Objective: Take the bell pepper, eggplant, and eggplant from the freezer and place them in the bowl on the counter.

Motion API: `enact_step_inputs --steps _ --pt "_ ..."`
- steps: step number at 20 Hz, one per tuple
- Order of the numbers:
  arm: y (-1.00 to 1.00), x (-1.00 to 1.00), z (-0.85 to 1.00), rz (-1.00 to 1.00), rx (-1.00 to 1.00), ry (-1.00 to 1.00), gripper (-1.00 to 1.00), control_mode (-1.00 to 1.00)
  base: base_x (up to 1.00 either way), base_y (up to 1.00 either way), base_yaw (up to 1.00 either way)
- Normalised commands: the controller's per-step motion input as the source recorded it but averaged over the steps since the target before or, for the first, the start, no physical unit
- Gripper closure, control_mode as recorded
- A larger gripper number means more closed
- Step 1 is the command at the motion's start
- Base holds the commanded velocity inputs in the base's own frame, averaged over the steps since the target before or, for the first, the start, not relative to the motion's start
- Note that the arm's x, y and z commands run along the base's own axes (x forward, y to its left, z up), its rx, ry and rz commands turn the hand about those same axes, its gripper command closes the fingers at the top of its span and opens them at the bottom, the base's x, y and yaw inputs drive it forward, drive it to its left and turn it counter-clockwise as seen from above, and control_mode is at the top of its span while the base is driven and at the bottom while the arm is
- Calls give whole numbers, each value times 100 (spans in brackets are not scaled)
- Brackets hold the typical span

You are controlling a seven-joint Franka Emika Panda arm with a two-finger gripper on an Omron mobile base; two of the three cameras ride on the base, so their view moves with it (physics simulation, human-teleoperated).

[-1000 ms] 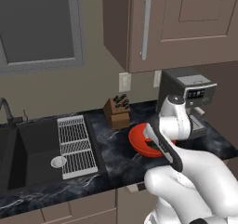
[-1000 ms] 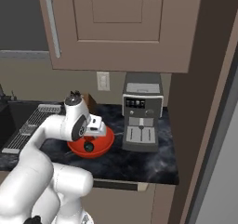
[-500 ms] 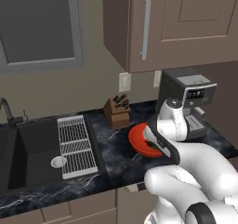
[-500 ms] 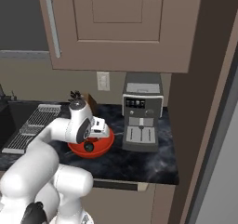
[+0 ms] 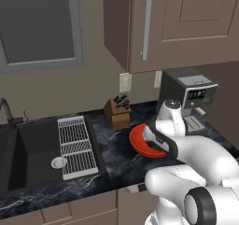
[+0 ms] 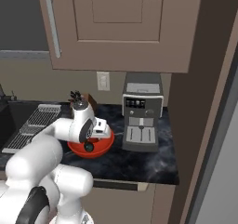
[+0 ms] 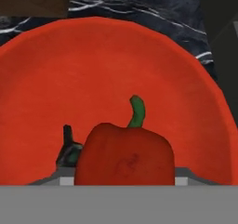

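The gripper (image 7: pixel 123 181) is hanging over the red-orange bowl (image 7: pixel 56 79) with the red bell pepper (image 7: pixel 124 155) sitting between its tips, though whether it's clamped or loose I cannot tell. The bowl is resting on the black tabletop (image 5: pixel 112 163), just left of the coffee machine (image 6: pixel 142 116)

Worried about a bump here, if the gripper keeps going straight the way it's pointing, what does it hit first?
Most likely the pepper, which sits right between the fingers, then the inside of the bowl behind it. Depth is hard to judge, but nothing else lies in that line.
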Motion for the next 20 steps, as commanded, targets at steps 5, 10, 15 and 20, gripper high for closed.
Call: enact_step_inputs --steps 5,10,15,20 --pt "0 -2 0 0 0 0 -100 -100 0 0 0" --pt "1 -16 4 0 0 -8 -100 -100 0 0 0" --pt "17 -67 45 0 0 -14 -100 -100 0 0 0" --pt "29 -85 58 0 -1 -6 -100 -100 0 0 0"
